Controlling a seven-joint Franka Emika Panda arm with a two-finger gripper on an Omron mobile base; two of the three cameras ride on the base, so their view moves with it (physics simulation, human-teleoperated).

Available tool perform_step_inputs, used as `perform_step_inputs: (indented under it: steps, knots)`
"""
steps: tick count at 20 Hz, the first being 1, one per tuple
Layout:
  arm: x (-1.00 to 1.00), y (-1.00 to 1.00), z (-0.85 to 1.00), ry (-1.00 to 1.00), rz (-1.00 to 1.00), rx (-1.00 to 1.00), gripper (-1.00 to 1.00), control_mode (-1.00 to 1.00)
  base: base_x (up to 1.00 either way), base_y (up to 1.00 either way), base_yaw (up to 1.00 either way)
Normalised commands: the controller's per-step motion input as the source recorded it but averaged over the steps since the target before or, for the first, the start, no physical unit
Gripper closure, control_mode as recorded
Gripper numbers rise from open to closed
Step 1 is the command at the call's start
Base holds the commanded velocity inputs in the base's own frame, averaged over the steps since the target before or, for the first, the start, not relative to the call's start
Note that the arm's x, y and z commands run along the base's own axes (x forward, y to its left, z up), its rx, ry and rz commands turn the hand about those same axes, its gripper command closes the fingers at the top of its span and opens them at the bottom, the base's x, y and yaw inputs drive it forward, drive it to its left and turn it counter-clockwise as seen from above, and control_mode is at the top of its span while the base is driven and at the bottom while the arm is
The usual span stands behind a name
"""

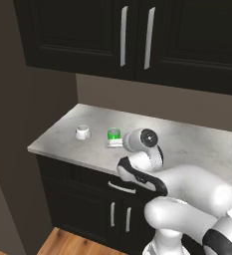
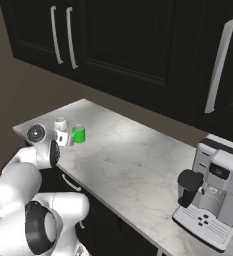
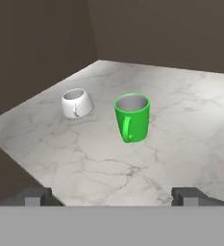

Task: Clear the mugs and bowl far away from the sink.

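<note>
I see the green mug (image 3: 131, 117) and the white mug (image 3: 77, 103) standing side by side on the counter (image 3: 180, 120), and my gripper (image 3: 112, 196) is wide apart, holding nothing.

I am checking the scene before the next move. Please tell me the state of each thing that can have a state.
Squat glossy white mug: upright on the marble counter, empty, not held.
Bright green cylindrical mug: upright, empty, apart from the white mug, handle toward the hand camera.
Two-finger gripper: open, holding nothing.
Dark upper cabinet doors: closed.
Grey coffee machine: upright on the counter.
</note>
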Motion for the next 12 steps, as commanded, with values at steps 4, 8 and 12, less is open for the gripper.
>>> perform_step_inputs:
  steps: [4, 8, 12]
  knots:
    - [-0.55, -0.11, 0.42, 0.07, -0.03, 0.06, -1.0, -1.0, 0.0, 0.0, 0.0]
    - [-0.58, 0.0, 0.3, 0.01, 0.0, 0.04, -1.0, -1.0, 0.0, 0.0, 0.0]
    - [-0.56, 0.0, 0.31, 0.0, 0.0, 0.02, -1.0, -1.0, 0.0, 0.0, 0.0]
